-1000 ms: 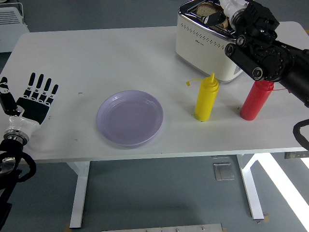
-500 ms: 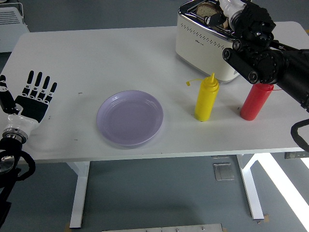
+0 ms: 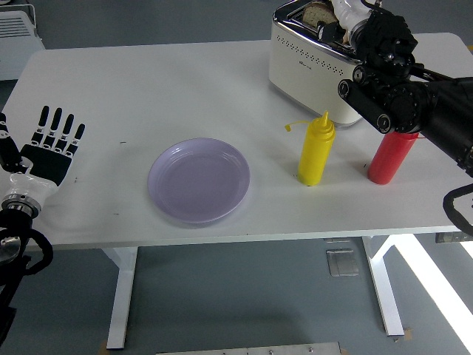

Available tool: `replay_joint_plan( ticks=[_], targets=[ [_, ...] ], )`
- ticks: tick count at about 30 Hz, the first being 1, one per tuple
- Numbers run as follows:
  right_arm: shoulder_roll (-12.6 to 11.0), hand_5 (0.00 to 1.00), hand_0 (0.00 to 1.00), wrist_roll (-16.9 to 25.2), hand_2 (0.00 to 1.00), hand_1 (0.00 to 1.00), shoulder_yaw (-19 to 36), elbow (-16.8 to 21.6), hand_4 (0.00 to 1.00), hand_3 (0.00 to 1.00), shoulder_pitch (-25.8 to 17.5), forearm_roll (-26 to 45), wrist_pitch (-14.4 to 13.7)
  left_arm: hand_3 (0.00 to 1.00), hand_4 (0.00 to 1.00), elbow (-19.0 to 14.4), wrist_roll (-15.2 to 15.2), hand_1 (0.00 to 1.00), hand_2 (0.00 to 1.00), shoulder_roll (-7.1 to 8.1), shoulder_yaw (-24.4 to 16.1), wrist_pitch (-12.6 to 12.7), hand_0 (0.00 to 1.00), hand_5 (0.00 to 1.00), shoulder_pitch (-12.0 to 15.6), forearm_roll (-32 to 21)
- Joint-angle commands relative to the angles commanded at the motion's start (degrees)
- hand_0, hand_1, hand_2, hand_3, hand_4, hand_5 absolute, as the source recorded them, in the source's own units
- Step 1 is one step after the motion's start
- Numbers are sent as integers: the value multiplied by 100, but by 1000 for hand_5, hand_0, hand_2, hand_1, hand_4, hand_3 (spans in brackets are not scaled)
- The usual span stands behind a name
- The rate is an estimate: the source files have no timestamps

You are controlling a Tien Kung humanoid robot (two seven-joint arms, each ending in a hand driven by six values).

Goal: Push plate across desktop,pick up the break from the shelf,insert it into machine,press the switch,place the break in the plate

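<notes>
The wide white rectangular surface (image 3: 185, 81) carries everything here. At its far right stands the cream-coloured boxy toaster with a chrome top (image 3: 310, 70), and a slice of brown bread (image 3: 319, 12) stands in its slot, the top edge showing above the rim. The black right arm reaches in over the toaster's right end, and the right hand (image 3: 353, 16) sits at the top of the machine just beside the bread; whether its fingers are apart, together or clamped on the slice cannot be told, since the wrist hides them.

Near the middle lies the round pale lilac plate (image 3: 199, 180), and nothing is in it. So the bread seems to be in the machine already, and the step in hand looks like either the switch press or lifting the slice out; placing it in the plate is not yet done.

To the right of the plate stand a yellow squeeze bottle (image 3: 315, 150) and, partly behind the arm, a red squeeze bottle (image 3: 389, 157).

The left hand (image 3: 48, 146) hovers at the left edge, palm up, fingers apart and straight, holding nothing.
</notes>
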Motion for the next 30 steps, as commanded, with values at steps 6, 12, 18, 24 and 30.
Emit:
replay_joint_plan(
  ticks=[6, 12, 18, 24, 30],
  targets=[
    [-3, 47, 531, 13, 452, 521, -27, 24, 436, 569, -3, -27, -70, 759, 778, -7, -14, 745, 714, 1, -28, 11, 823, 976, -5, 4],
    [-1, 37, 523, 19, 437, 510, -39, 57, 411, 541, -10, -66, -117, 758, 779, -14, -24, 745, 712, 5, -80, 21, 823, 971, -6, 6],
    [-38, 2, 506, -3, 424, 502, 24, 150, 273, 481, -7, -115, -180, 757, 779, -14, -24, 745, 713, 9, -121, 26, 823, 967, 1, 5],
    [-134, 2, 498, -75, 414, 502, 295, 361, 216, 446, -21, -294, -308, 756, 779, -15, -20, 745, 712, 7, -149, 25, 823, 967, 10, 5],
    [-298, 2, 495, -171, 413, 501, 704, 680, 199, 439, -34, -526, -394, 756, 778, -21, -9, 744, 711, 3, -166, 17, 823, 966, 15, 1]
  ],
)
